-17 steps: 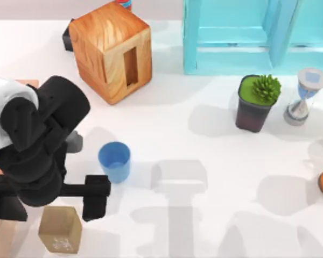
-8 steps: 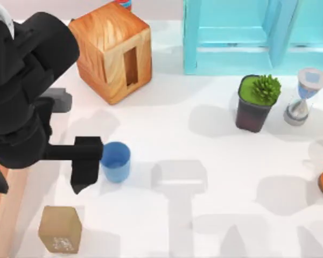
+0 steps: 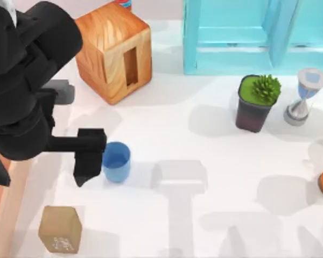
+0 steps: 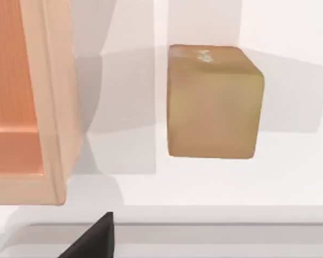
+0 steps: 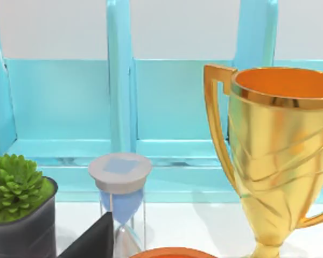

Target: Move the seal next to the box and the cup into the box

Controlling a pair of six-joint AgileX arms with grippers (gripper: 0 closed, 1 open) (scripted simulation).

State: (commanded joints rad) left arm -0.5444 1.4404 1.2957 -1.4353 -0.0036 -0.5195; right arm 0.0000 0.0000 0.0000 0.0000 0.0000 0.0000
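Observation:
The blue cup [image 3: 117, 161] stands upright on the white table, left of centre. My left gripper [image 3: 43, 169] hangs open over the table's left side. One of its black fingers [image 3: 89, 161] only overlaps the cup's left edge in the top view, not touching it, so the cup is outside the jaws. The tan seal [image 3: 60, 229] rests near the front edge, also seen as the seal [image 4: 212, 102] in the left wrist view, just beside the box's wall [image 4: 56, 107]. The box [image 3: 13, 207] lies at the left edge, mostly under my arm. My right gripper [image 5: 161, 252] is parked at the right, one finger [image 5: 91, 242] showing.
A glossy wooden cube with a slot [image 3: 113, 51] stands at the back left, a turquoise shelf frame [image 3: 258, 35] at the back right. A potted plant [image 3: 255, 102], an hourglass [image 3: 303, 97] and a gold trophy [image 5: 280, 161] crowd the right side.
My left arm rose from over the seal toward the back of the table, then settled slightly right. Its finger now hangs in the air, above and left of the cup. The seal and cup have hardly shifted.

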